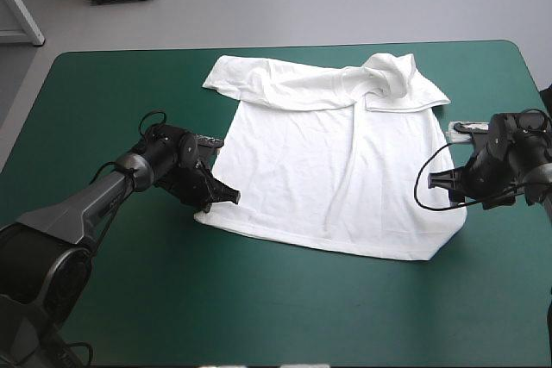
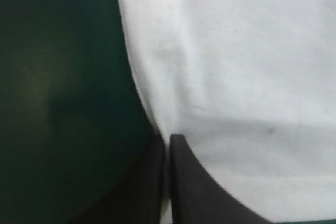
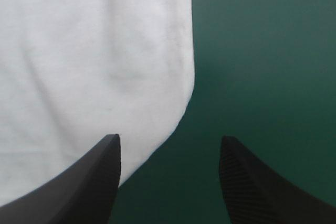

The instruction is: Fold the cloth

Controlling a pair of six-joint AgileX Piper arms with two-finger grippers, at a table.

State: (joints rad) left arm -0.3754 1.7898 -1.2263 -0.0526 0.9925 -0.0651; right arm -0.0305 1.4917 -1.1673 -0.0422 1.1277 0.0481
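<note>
The T-shirt (image 1: 328, 161) is spread flat on the teal-green table (image 1: 259, 316). Its near left corner is pinched by the left gripper (image 2: 168, 137), fingers closed; the right gripper (image 3: 169, 142) is held with fingers wide apart over the near right corner.

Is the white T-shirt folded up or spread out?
Mostly spread out. The T-shirt lies flat on the teal-green cover; only its far end, by the sleeves, is bunched and turned over.

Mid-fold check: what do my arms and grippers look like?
The left arm has a smooth dark grey tapering link that ends in a black wrist. What shows of the right arm is black. The left gripper and the right gripper each carry two broad black fin-shaped fingers, and the right gripper's are finely ribbed.
</note>
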